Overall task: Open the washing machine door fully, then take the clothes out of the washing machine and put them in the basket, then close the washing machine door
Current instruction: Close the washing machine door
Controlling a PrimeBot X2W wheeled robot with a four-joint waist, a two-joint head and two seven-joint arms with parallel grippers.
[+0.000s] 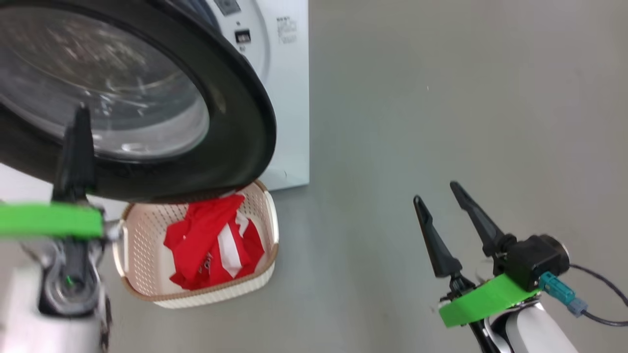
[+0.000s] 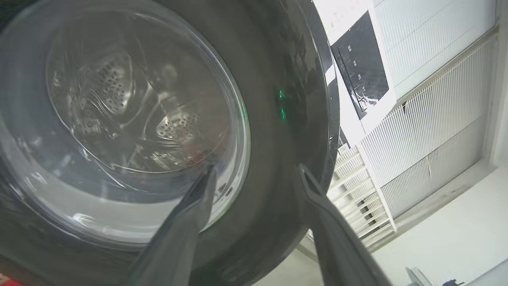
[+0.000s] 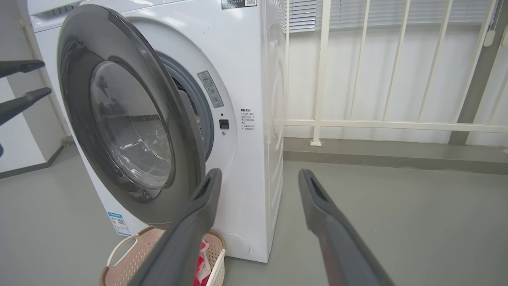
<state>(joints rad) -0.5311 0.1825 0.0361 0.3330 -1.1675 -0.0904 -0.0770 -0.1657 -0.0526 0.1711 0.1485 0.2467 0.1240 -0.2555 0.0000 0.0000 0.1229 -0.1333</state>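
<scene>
Soft red clothes [image 1: 206, 247] lie in the holey cream basket [image 1: 142, 250] between the left claw [image 2: 257, 169] and right claw [image 1: 435, 191], both spread apart

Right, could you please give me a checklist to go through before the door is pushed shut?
1. Clothes in basket: ok.
2. Left gripper open, empty: ok.
3. Left gripper facing outer side of door: ok.
4. Right gripper open, off to the side of the door: ok.
5. Washer empty: cannot tell, door hides the inside.
6. Door's lower edge clears basket: cannot tell.
</scene>
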